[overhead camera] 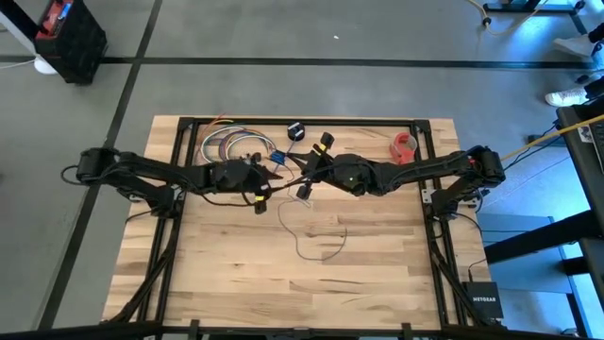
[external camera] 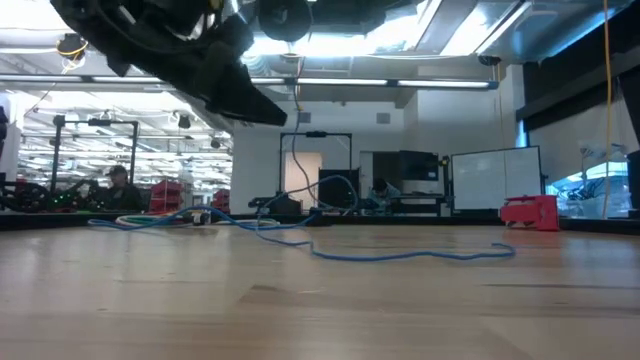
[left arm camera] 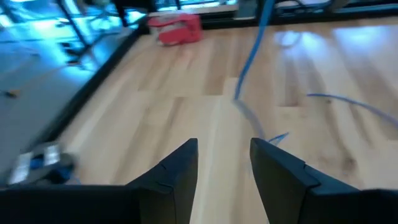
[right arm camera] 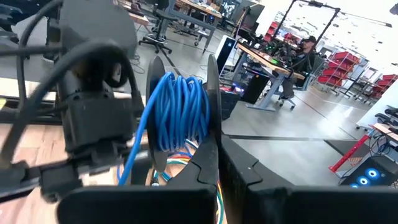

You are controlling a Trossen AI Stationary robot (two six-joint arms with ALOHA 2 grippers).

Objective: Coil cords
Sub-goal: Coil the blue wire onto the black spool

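While my right gripper (right arm camera: 214,163) is pinching the spool (right arm camera: 180,115) up off the table, the cord (overhead camera: 316,241) is trailing down and looping on the wood below; my left gripper (left arm camera: 224,171), spread and empty, is hovering nearer that loose end.

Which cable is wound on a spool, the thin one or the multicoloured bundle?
The thin cord: it wraps the black spool, its tail trailing over the table. The multicoloured bundle lies in loose loops.
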